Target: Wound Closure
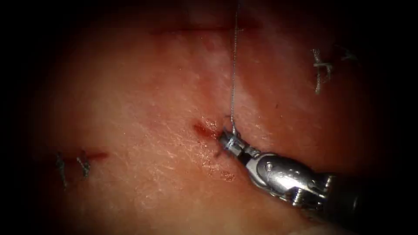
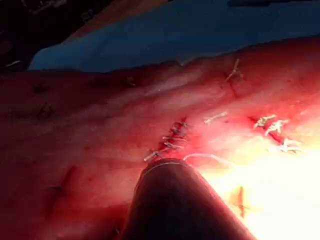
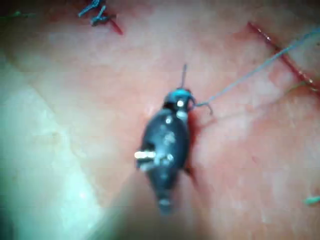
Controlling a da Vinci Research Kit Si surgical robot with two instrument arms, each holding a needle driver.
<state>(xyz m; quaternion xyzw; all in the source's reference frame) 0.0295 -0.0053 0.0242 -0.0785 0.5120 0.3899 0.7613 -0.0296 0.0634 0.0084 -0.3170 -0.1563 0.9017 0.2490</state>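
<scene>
While right gripper (image 1: 230,143) is pinching thread (image 1: 234,74) at small cut (image 1: 203,129), just right of it, we are seeing strand running taut to far edge. We are judging thread light, limp, slippery, best gripped near tissue (image 1: 143,100). Needle: we cannot tell where. Left gripper state: cannot tell.

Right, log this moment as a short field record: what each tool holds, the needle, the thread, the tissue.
right tool: pincer at a small cut in the tissue, shut on the thread
thread: runs taut from the pincer up and away
needle: cannot be made out for sure; a thin dark sliver rises from the pincer tip in the right wrist view
left tool: shaft seen in the left wrist view; what it holds cannot be told
red fluid: at the cut beside the pincer
older stitches: to the right, to the left
</scene>
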